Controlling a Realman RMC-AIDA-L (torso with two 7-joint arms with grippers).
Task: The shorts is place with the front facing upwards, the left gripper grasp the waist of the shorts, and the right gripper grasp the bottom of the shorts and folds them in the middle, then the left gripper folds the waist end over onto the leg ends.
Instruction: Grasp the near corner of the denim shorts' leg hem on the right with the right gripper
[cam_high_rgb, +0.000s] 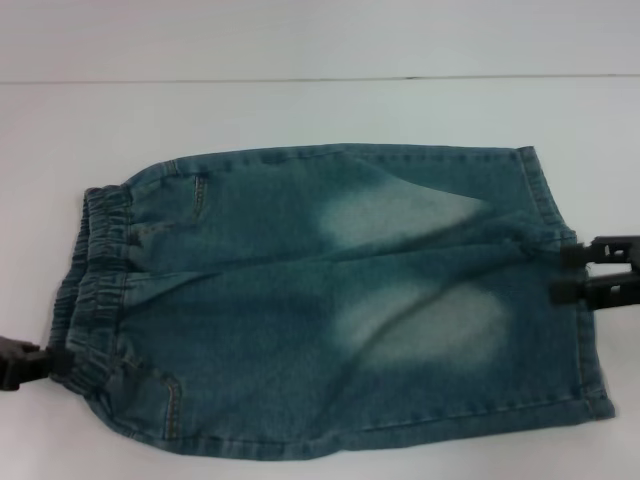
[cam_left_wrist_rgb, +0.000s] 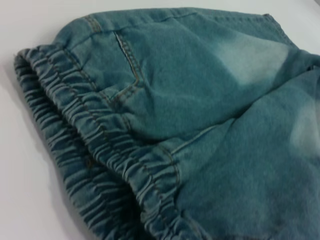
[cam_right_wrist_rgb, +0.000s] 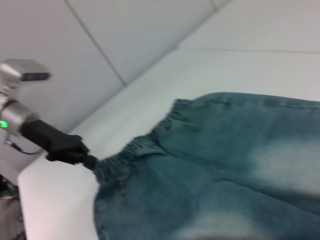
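The shorts (cam_high_rgb: 330, 300) lie spread on the white table, front up, with pale washed patches on both legs. The waist of the shorts (cam_high_rgb: 95, 280) is the gathered band at the left, seen close in the left wrist view (cam_left_wrist_rgb: 100, 150). My left gripper (cam_high_rgb: 48, 362) is at the near left corner, shut on the waist; the right wrist view shows it (cam_right_wrist_rgb: 89, 160) pinching the band, the cloth drawn toward it. The bottom of the shorts (cam_high_rgb: 560, 220) is the straight hem at the right. There my right gripper (cam_high_rgb: 562, 272) is open at the hem's middle, creases running to it.
The white table (cam_high_rgb: 300, 110) reaches beyond the shorts on the far side, and its back edge (cam_high_rgb: 320, 78) meets a pale wall. In the right wrist view the table's left edge (cam_right_wrist_rgb: 30, 175) lies just behind the left arm (cam_right_wrist_rgb: 20, 115).
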